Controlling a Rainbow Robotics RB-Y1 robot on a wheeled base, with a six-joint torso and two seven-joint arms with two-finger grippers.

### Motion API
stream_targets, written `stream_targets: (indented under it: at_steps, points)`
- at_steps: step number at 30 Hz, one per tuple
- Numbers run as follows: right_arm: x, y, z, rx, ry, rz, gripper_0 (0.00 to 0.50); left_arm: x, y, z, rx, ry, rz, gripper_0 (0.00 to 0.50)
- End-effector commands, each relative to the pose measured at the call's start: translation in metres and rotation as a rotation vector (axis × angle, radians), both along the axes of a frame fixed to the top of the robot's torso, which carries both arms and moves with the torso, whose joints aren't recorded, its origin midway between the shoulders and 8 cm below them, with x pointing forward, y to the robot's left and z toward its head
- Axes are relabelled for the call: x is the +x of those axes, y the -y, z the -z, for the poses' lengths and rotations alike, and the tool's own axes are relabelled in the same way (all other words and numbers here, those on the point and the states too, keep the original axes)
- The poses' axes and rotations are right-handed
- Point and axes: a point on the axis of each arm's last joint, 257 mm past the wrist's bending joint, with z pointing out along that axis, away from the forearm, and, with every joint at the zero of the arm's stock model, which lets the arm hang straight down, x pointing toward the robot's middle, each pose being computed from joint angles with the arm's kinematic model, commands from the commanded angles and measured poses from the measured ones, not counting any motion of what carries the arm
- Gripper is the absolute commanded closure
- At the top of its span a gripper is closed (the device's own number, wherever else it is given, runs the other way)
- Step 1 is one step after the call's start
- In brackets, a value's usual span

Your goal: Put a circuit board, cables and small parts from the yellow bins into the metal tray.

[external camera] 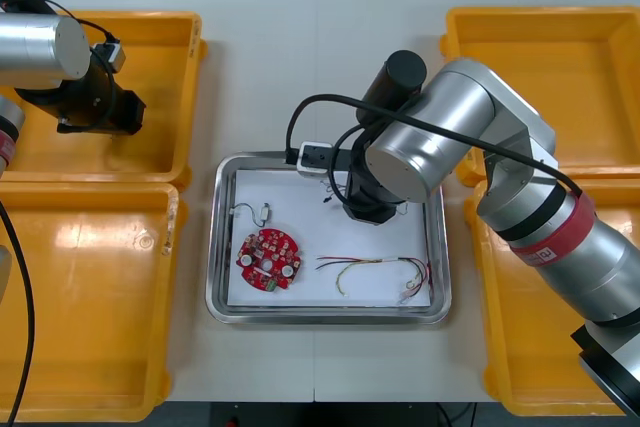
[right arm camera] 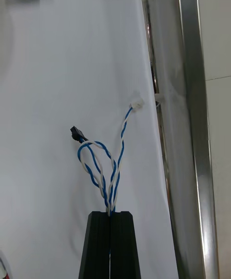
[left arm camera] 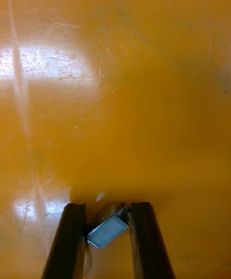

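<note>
Worktop [external camera: 320, 37]: light surface, two yellow bins on each side and the metal tray [external camera: 330, 316] between them, white inside.

Bins: far-left bin [external camera: 150, 22], near-left bin [external camera: 90, 347], far-right bin [external camera: 540, 47], near-right bin [external camera: 510, 347].

Right arm: reaches from the right side across the tray's far half. Right gripper [right arm camera: 110, 214] is low over the white liner, close to the tray's rim [right arm camera: 190, 115]. Its fingers [right arm camera: 98, 245] are pressed together on the looped end of the blue and white cable [right arm camera: 108, 163]. The rest of the cable fans out from the fingertips onto the liner. Its white plug [right arm camera: 138, 105] lies just beside the rim and its black plug [right arm camera: 74, 133] lies on the side away from the rim.

Left arm: over the far-left bin. Left gripper [left arm camera: 107, 211] is down at the bin floor. Its fingers [left arm camera: 67, 240] stand narrowly apart, clamping a small metal part [left arm camera: 107, 231] that sits tilted between them and touches both.

Tray contents:
- The circuit board [external camera: 268, 258], round and red, lies flat in the near-left part.
- The red and yellow cable [external camera: 375, 269] is spread along the near-right part, apart from the board.
- A loose metal part [external camera: 265, 213] with a thin grey lead lies just beyond the board, well apart from the blue and white cable.
</note>
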Motion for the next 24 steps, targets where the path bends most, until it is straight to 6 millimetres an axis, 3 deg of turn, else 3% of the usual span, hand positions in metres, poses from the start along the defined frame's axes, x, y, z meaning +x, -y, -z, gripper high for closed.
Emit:
stream_targets:
  at_steps: [1, 11, 23, 24]
  points:
    - [0.001, 0.005, 0.009, -0.014, 0.021, -0.018, 0.500, 0.016, -0.005, -0.034, 0.105, 0.050, 0.122, 0.500]
    - [0.006, 0.010, 0.011, -0.012, 0.041, -0.016, 0.500, 0.011, -0.007, -0.038, 0.093, 0.034, 0.122, 0.500]
    - [0.008, 0.018, 0.016, -0.005, 0.045, -0.005, 0.500, -0.016, -0.011, -0.073, 0.096, -0.022, 0.118, 0.500]
    - [0.008, 0.017, 0.015, -0.004, 0.046, -0.005, 0.470, -0.019, -0.011, -0.074, 0.097, -0.031, 0.118, 0.500]
